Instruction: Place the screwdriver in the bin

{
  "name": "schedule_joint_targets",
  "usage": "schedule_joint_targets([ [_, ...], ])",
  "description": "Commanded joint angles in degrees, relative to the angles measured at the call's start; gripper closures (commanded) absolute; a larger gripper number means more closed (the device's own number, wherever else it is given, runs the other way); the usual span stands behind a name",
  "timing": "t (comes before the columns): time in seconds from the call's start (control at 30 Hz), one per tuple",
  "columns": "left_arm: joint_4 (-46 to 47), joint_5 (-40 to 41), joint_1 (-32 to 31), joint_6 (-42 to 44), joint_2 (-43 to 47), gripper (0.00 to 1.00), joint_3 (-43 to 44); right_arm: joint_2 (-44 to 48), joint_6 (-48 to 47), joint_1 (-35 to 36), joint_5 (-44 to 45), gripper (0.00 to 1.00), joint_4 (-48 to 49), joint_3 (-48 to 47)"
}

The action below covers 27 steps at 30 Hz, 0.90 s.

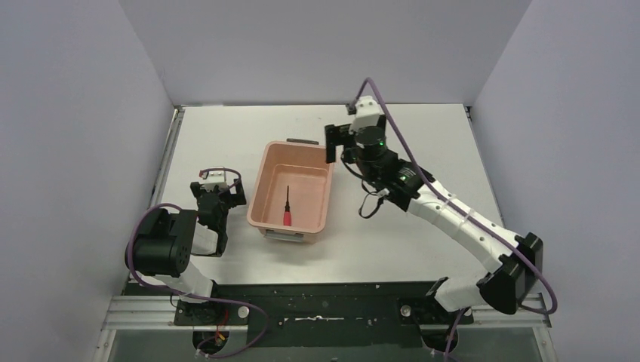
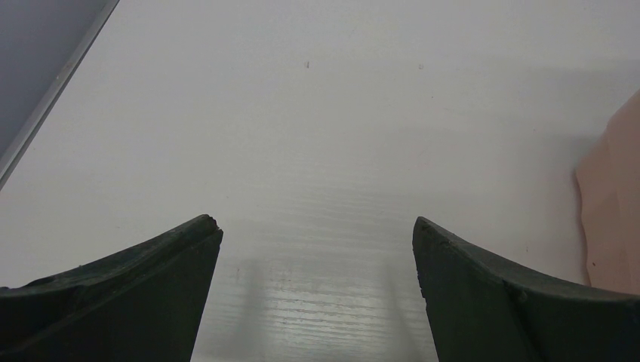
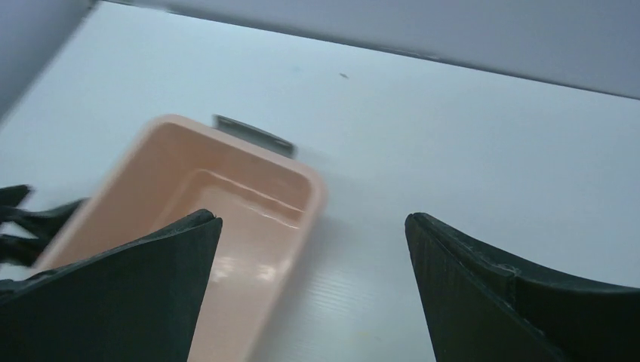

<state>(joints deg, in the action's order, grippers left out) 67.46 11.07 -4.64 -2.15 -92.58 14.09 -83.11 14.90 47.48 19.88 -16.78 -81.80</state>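
The screwdriver [image 1: 287, 205], red handle and thin black shaft, lies inside the salmon-pink bin [image 1: 262, 181] in the top view, handle toward the near end. My right gripper [image 1: 337, 143] is open and empty, raised above the bin's far right corner. In the right wrist view the gripper [image 3: 312, 226] has its jaws wide apart over the bin's [image 3: 249, 219] right wall; the screwdriver is hidden there. My left gripper [image 1: 224, 194] is open and empty, just left of the bin. In the left wrist view the gripper [image 2: 317, 230] is over bare table, with the bin's edge [image 2: 615, 211] at far right.
The white table [image 1: 423, 249] is enclosed by grey walls on the left, back and right. The bin's grey handles [image 1: 302, 140] sit at its short ends. The arm bases stand on the black rail at the near edge.
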Motion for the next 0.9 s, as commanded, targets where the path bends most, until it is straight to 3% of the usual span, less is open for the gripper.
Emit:
schedule_joint_targets([
  [0.0, 1.73, -0.52, 0.38, 0.48, 0.27, 0.03, 0.50, 10.07, -11.43, -8.63, 0.62, 0.00, 16.95, 18.75],
  [0.17, 1.74, -0.49, 0.34, 0.49, 0.27, 0.03, 0.50, 21.14, -16.52, -20.77, -8.00, 0.00, 37.69, 43.11],
  [0.4, 1.79, -0.52, 0.38, 0.47, 0.29, 0.03, 0.51, 23.47, -12.73, -31.70, -11.84, 0.00, 58.30, 65.38],
  [0.5, 1.71, -0.46, 0.34, 0.40, 0.27, 0.03, 0.50, 21.60, -11.35, -33.95, -11.42, 0.00, 63.97, 69.36],
  [0.87, 1.55, -0.43, 0.36, 0.46, 0.22, 0.03, 0.63, 19.76, -11.64, -35.23, -15.49, 0.00, 65.95, 69.14],
])
